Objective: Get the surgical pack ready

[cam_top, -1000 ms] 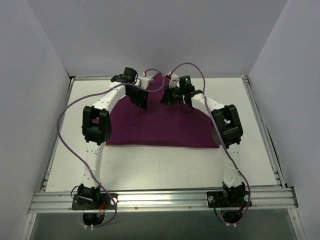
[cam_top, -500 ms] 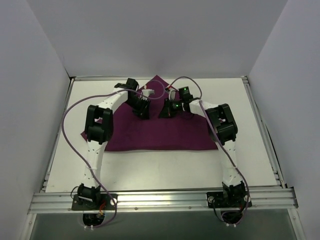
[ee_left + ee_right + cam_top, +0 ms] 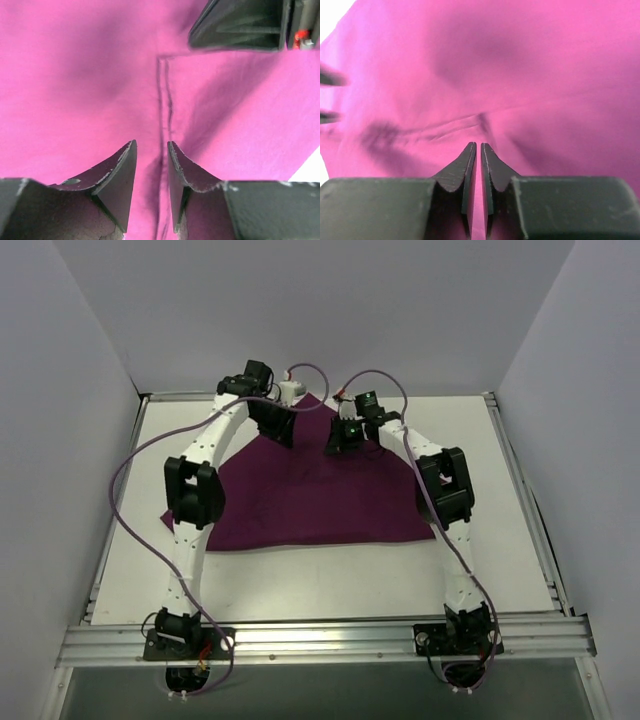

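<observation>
Broadly, the white table [image 3: 520,500] carries one thing: the dark purple cloth [image 3: 320,500], lying flat at mid-table, folded into a rough triangle whose point reaches the far edge. That shape suggests the wrap is being laid out as a base for the pack. Both arms stretch to that far point, probably because a folded flap there needs setting. The left gripper [image 3: 151,146] hovers low over the fabric with its jaws partly spread and nothing between them. The right gripper [image 3: 478,146] has its fingers all but pressed together, no cloth visibly caught. A stitched hem [image 3: 162,100] runs beneath the left fingers, marking the flap's edge.
</observation>
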Tool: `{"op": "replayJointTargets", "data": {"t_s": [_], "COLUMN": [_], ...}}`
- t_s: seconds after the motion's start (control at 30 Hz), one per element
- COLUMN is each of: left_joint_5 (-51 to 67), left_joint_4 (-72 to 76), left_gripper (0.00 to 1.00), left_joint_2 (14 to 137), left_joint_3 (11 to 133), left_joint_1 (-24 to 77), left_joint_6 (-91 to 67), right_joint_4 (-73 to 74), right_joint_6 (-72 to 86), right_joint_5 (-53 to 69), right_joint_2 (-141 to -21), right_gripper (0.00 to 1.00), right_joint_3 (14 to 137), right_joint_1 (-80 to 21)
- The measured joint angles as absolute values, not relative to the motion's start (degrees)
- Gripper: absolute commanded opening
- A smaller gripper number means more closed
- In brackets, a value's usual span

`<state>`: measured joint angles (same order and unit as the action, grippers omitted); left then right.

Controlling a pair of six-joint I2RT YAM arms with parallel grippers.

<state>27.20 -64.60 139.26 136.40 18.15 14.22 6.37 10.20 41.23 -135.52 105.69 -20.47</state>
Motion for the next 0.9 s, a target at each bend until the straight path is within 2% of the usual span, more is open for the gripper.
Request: {"op": "replayJointTargets", "data": {"t_s": [0.1,0.17,0.23,0.43,0.63,0.9], "left_joint_5": [25.8,24.4,22.8,18.6,17.7,18.4], "left_joint_4": [-64.7,-65.8,-67.0,-72.4,-75.4,-69.3], "left_gripper": [0.41,0.41,0.39,0.36,0.36,0.35], "left_joint_2": [136.9,134.1,130.3,112.4,106.2,107.5], "left_joint_3": [139.0,138.6,136.3,113.3,93.1,85.8], "left_joint_1": [17.0,15.7,14.7,14.0,16.6,18.9], "left_joint_6": [13.9,14.2,15.0,18.1,19.7,15.4], "right_joint_4": [10.8,14.5,19.4,28.9,32.5,29.5], "right_joint_6": [11.7,12.2,12.6,13.0,15.5,17.0], "right_joint_5": [31.2,24.9,18.2,1.3,-2.1,0.0], "right_joint_2": [-134.1,-131.4,-127.6,-109.7,-103.0,-105.5], "right_gripper": [0.07,0.01,0.0,0.0,0.0,0.0], "right_joint_3": [109.4,109.7,109.6,97.1,82.5,73.2], "right_joint_1": [-19.9,-19.5,-19.5,-21.7,-28.6,-29.7]}}
